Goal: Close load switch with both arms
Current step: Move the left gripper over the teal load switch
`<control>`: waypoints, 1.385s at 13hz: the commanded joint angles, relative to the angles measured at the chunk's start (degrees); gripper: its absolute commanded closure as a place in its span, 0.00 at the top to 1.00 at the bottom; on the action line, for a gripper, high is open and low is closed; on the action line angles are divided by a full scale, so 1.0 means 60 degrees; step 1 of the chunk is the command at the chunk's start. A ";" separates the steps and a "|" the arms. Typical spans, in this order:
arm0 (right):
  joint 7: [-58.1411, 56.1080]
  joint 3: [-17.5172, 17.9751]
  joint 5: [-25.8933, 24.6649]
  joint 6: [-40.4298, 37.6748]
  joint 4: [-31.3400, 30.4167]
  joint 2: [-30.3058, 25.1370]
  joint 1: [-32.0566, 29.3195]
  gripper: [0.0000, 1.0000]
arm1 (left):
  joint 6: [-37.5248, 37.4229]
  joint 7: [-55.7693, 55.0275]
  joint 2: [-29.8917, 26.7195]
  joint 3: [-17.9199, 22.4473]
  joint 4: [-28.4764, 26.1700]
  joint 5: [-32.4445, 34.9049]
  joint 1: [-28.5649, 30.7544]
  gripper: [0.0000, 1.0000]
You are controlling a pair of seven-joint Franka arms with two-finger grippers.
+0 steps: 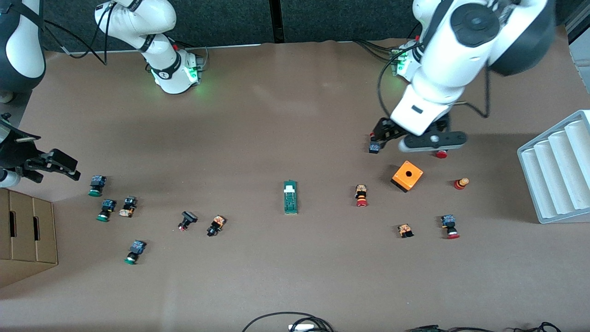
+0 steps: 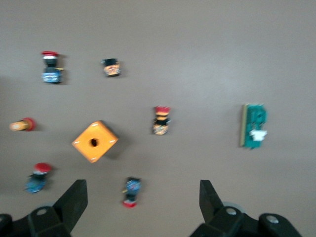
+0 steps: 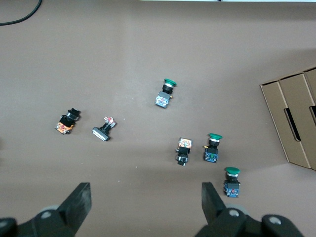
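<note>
Two grippers hang above the table, both with jaws spread wide and holding nothing. The left gripper (image 1: 385,138) is up over the bare table near a small dark push button (image 1: 374,148) and just above the orange cube box (image 1: 407,175), at the left arm's end; its fingers (image 2: 74,200) frame the scene in the left wrist view. The right gripper (image 1: 55,165) is over the table edge at the right arm's end, close to a cardboard box (image 1: 27,235), with its fingers (image 3: 79,200) apart in the right wrist view.

The load switch (image 1: 290,197) lies flat near the middle of the table, well apart from both grippers, its white piece at the end toward the robots' bases. It also shows in the left wrist view (image 2: 253,125).

Between the switch and the orange box lies a red-capped push button (image 1: 361,195). Several green-capped push buttons (image 1: 97,185) lie scattered toward the right arm's end, near the right gripper. A white ribbed tray (image 1: 555,168) sits at the table's edge by the left arm's end.
</note>
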 commanded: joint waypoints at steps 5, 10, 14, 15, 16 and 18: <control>0.0068 0.0026 -0.0022 0.0076 0.0114 0.0062 -0.0066 1.00 | 0.1509 -0.3815 0.1629 -0.1064 0.0241 0.2379 -0.1584 1.00; 0.0054 0.0041 -0.0008 0.0090 0.0129 0.0047 -0.0051 1.00 | 0.1991 -0.6791 0.2977 -0.1050 0.0929 0.4448 -0.2905 1.00; -0.0033 0.0056 -0.0022 0.0076 0.0158 0.0062 0.0051 1.00 | 0.2153 -0.8917 0.4060 -0.1050 0.0945 0.7317 -0.3814 1.00; -0.0049 0.0056 -0.0022 0.0105 0.0158 0.0062 0.0051 1.00 | 0.2299 -0.9458 0.4295 -0.1050 0.0930 0.7860 -0.3874 1.00; -0.0049 0.0056 -0.0022 0.0105 0.0158 0.0062 0.0051 1.00 | 0.2460 -0.9855 0.4457 -0.1050 0.0930 0.8156 -0.3889 1.00; 0.0024 0.0056 -0.0008 0.0119 0.0158 0.0062 0.0051 1.00 | 0.3030 -0.9976 0.4707 -0.1035 0.0886 0.8538 -0.3977 1.00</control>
